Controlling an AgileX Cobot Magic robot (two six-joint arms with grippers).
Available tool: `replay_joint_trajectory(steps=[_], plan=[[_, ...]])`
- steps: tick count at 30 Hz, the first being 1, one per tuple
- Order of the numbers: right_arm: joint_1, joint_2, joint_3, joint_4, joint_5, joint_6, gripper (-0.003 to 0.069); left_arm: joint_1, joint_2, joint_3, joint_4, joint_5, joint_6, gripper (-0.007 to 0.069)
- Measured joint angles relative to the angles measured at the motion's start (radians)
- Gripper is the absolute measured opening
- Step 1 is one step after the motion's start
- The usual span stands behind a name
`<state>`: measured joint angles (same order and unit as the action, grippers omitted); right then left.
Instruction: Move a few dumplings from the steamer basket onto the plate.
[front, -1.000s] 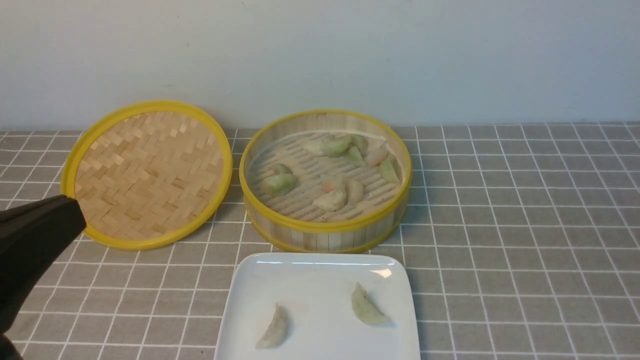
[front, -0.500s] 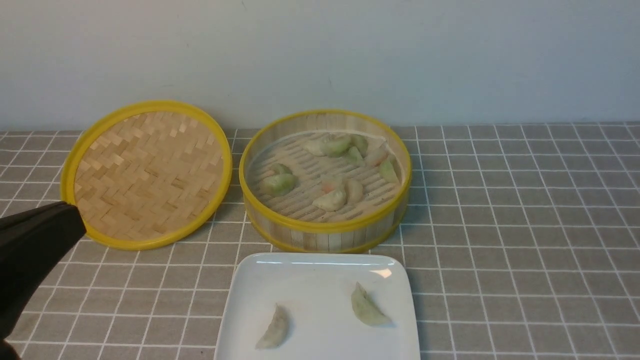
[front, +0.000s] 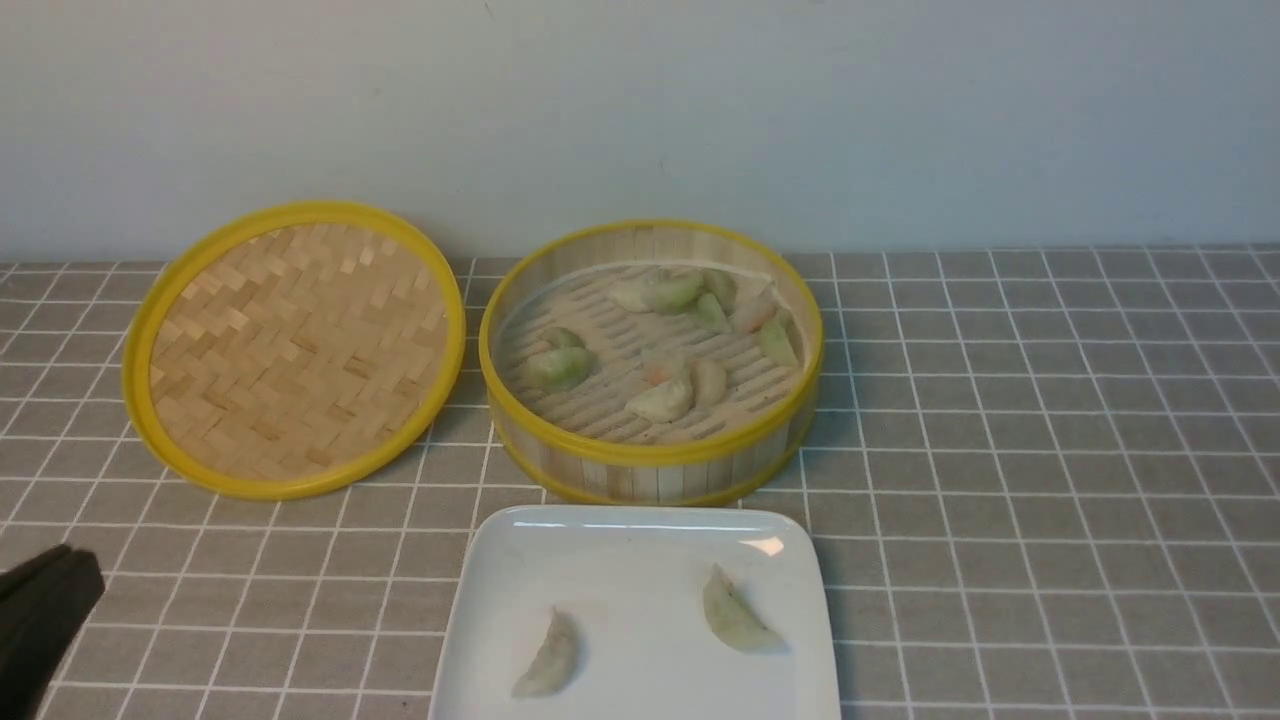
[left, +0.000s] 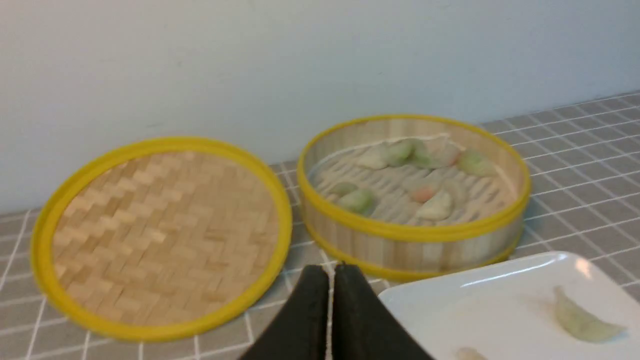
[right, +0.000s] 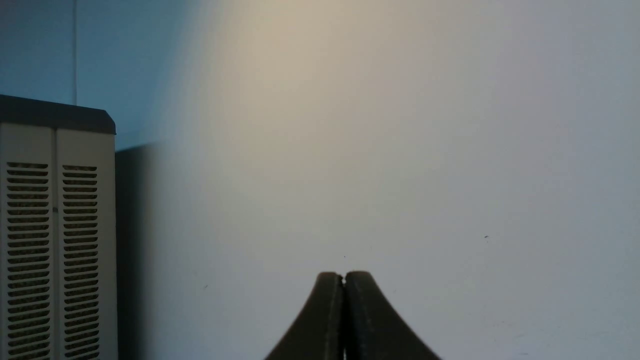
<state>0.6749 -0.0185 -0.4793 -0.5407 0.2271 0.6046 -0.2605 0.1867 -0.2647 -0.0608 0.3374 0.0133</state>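
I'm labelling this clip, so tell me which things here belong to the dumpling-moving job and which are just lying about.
Belongs to the job: dumplings, steamer basket, plate.
Just lying about: woven lid, checked tablecloth.

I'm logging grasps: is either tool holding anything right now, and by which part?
Nothing is held. The left tool and the right tool are both shut and empty.
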Motion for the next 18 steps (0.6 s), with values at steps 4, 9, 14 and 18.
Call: replay_joint_trajectory(steps=[4, 9, 14, 18], plan=[[0.000, 0.000, 0.000, 0.000, 0.001, 0.000, -0.0013, 0.131, -0.118, 0.132, -0.024, 0.000, 0.012, -0.0005], [0.000, 0.000, 0.000, 0.000, 0.002, 0.000, -0.0013, 0.260, -0.195, 0.279, -0.036, 0.007, 0.039, -0.0005], [0.000, 0.000, 0.001, 0.000, 0.003, 0.000, -0.0013, 0.287, -0.197, 0.291, -0.065, 0.041, 0.041, -0.0005], [0.000, 0.000, 0.001, 0.000, 0.003, 0.000, -0.0013, 0.288, -0.197, 0.291, -0.068, 0.041, 0.041, -0.0005]])
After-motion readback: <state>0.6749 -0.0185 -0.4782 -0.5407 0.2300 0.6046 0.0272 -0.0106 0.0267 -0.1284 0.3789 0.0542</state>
